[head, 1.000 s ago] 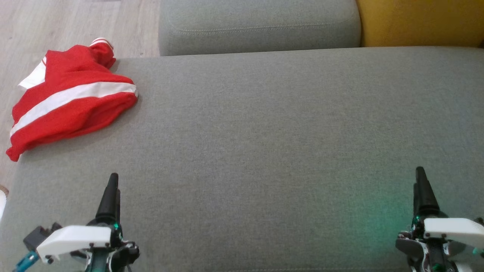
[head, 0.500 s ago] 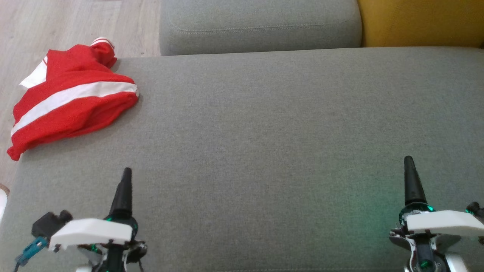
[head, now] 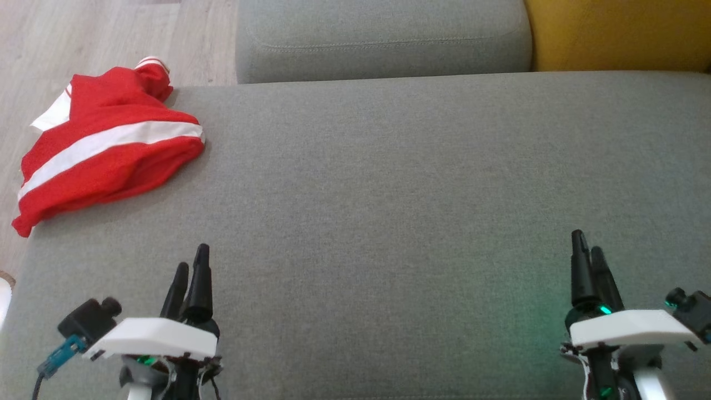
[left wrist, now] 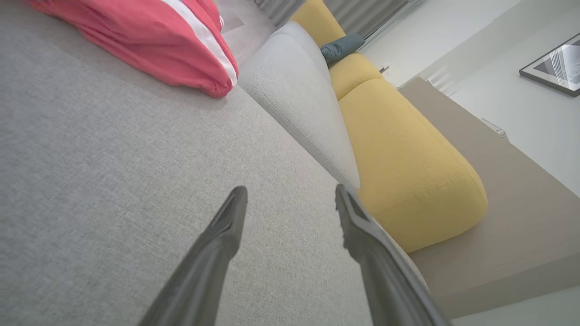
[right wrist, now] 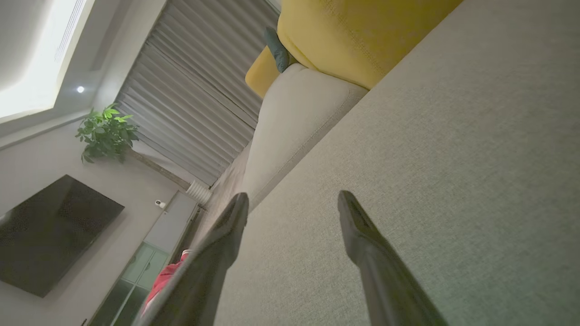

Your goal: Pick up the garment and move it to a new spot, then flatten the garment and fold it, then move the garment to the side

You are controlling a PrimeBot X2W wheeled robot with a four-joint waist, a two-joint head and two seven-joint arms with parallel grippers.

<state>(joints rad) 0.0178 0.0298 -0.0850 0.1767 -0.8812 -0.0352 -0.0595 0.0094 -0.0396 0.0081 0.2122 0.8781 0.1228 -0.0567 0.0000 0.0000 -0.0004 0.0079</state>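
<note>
The garment (head: 105, 147) is red with a white stripe, bunched at the far left corner of the grey sofa seat (head: 389, 194), partly hanging over the seat's left edge. It also shows at the top left of the left wrist view (left wrist: 149, 40), and a red sliver of the garment (right wrist: 165, 276) peeks past a finger in the right wrist view. My left gripper (head: 191, 266) hovers open at the lower left, well short of the garment. At the lower right my right gripper (head: 587, 250) is open too. Neither holds anything.
A grey back cushion (head: 383, 39) and a yellow cushion (head: 616, 33) border the seat's far side. Wood floor (head: 111, 33) lies beyond the seat's left edge. A TV (right wrist: 50, 231), a plant (right wrist: 106, 133) and curtains show in the right wrist view.
Both grippers have rolled about their wrists, so two fingers now show side by side on each instead of one. The left has shifted right, the right has shifted left. The garment lies as before.
</note>
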